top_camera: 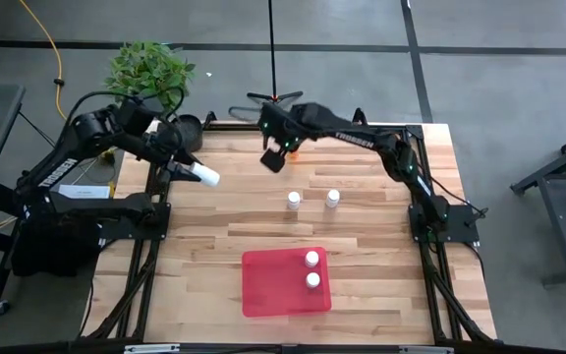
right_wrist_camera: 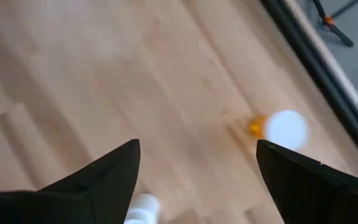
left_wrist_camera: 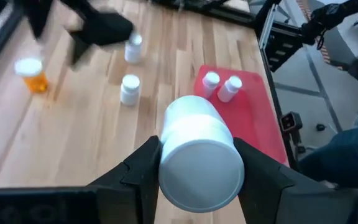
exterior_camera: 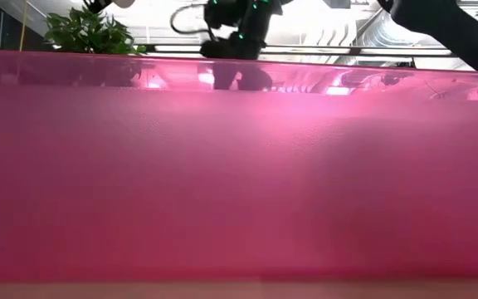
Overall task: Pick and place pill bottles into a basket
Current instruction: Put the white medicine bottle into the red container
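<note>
Carrying a small white cylindrical pill bottle (left_wrist_camera: 199, 158) clamped in the left hand (top_camera: 193, 172), over the worktop's far left; should lower squarely over the shallow red tray (top_camera: 263, 285). Right hand (top_camera: 275, 157) spread, seemingly above the orange bottle (right_wrist_camera: 257, 127).

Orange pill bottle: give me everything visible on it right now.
The small translucent orange pill bottle with a white cap stands upright on the light wooden table, near the far edge. It looks like plastic, with a round cap a little wider than the body. The open right gripper moves well above it without touching; its own wrist view shows the bottle ahead of the spread fingers. Only the tabletop touches it.
</note>
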